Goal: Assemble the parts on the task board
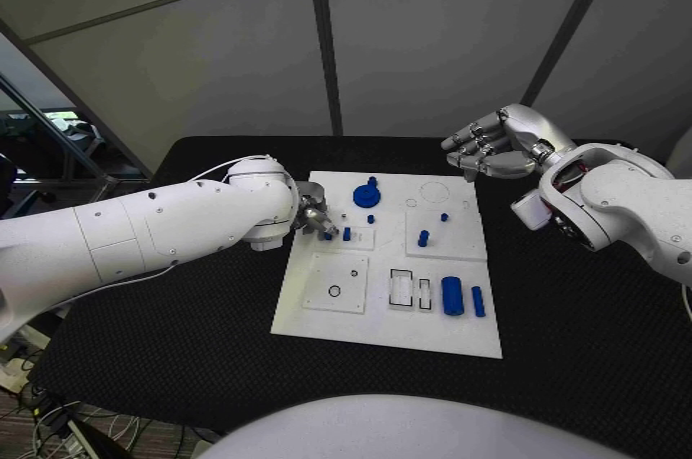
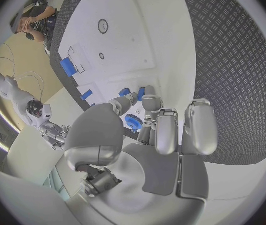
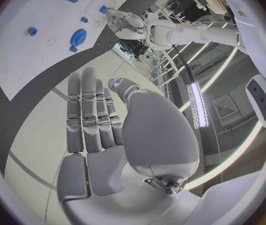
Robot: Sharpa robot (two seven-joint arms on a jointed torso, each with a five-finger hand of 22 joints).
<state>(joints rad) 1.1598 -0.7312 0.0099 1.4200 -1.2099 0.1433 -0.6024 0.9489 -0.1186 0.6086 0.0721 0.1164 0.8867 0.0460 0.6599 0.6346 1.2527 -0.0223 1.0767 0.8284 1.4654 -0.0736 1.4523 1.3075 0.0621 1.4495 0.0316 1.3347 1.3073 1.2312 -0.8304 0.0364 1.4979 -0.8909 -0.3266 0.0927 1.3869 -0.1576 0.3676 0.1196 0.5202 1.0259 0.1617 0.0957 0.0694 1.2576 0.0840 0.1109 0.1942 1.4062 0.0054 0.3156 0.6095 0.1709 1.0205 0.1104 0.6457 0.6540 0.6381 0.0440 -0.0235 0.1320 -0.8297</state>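
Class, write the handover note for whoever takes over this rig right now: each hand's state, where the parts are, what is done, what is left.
Left hand: fingertips down at a small blue part near the task board left edge; whether it grips cannot be told.
Right hand: raised beyond the board's far right corner, holds nothing, fingers loosely curled.
Parts: blue gear at the far side, small pegs mid-board, large cylinder and slim bar lying at the near right.
Done: unclear.
Left: the lying pieces look unplaced.
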